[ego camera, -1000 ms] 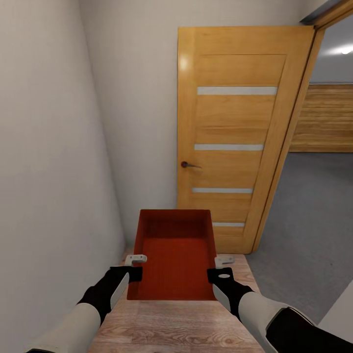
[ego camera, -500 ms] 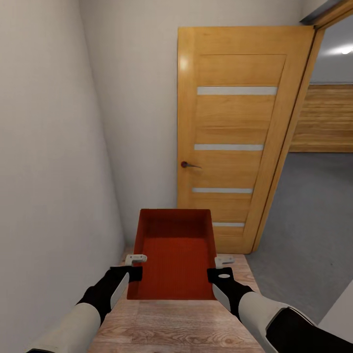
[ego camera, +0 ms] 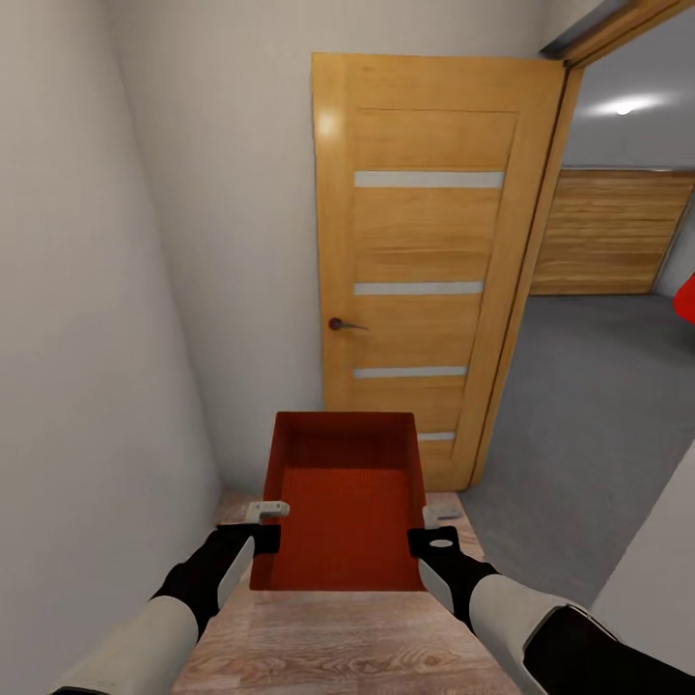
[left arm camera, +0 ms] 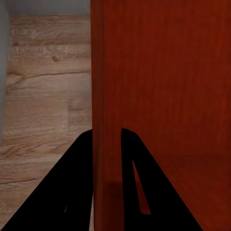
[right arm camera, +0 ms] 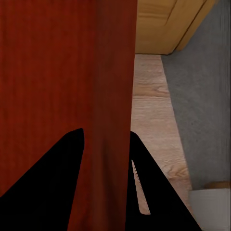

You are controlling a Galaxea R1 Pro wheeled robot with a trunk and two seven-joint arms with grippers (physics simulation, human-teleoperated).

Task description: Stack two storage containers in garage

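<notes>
One red-orange storage container (ego camera: 343, 502) hangs level in front of me, its open top up and nothing inside. My left gripper (ego camera: 267, 509) is shut on its left wall and my right gripper (ego camera: 441, 514) on its right wall. In the left wrist view the black fingers (left arm camera: 144, 187) straddle the red wall (left arm camera: 107, 96). The right wrist view shows the same pinch, with a finger (right arm camera: 48, 187) on each side of the wall (right arm camera: 108, 86). The garage's grey concrete floor (ego camera: 579, 425) lies beyond the doorway at the right. A red shape (ego camera: 687, 297) shows at the right edge, too cropped to identify.
An orange-brown door (ego camera: 425, 261) with frosted strips stands open against the white wall ahead, its frame (ego camera: 521, 270) beside it. A white wall (ego camera: 87, 338) runs close on my left. Light wood planks (ego camera: 338, 637) lie under me. A wooden panelled wall (ego camera: 608, 232) closes the garage's far side.
The whole picture has shifted left, so the camera has turned right; more of the garage shows. The container and both grippers keep their hold and place before me.
</notes>
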